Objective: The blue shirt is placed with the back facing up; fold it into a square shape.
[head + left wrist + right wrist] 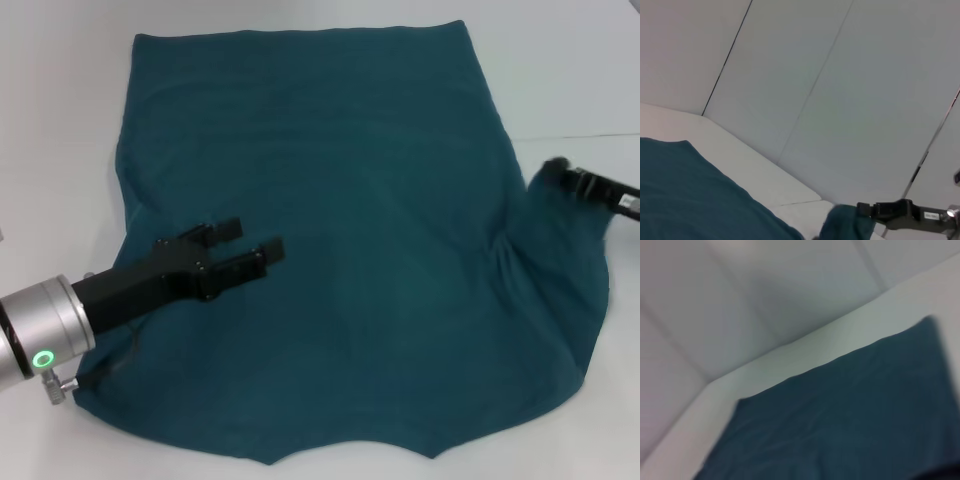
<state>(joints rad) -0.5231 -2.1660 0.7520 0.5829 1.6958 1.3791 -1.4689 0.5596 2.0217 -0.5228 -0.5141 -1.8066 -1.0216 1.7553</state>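
Head view shows the blue shirt [340,250] barely folded: right gripper [560,175] pinches its sleeve, left gripper [245,245] hovers spread above it.

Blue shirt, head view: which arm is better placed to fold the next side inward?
Probably the right. Its pincer already holds the blue shirt at its lifted right edge; the left pincer hovers open over the middle, gripping nothing.
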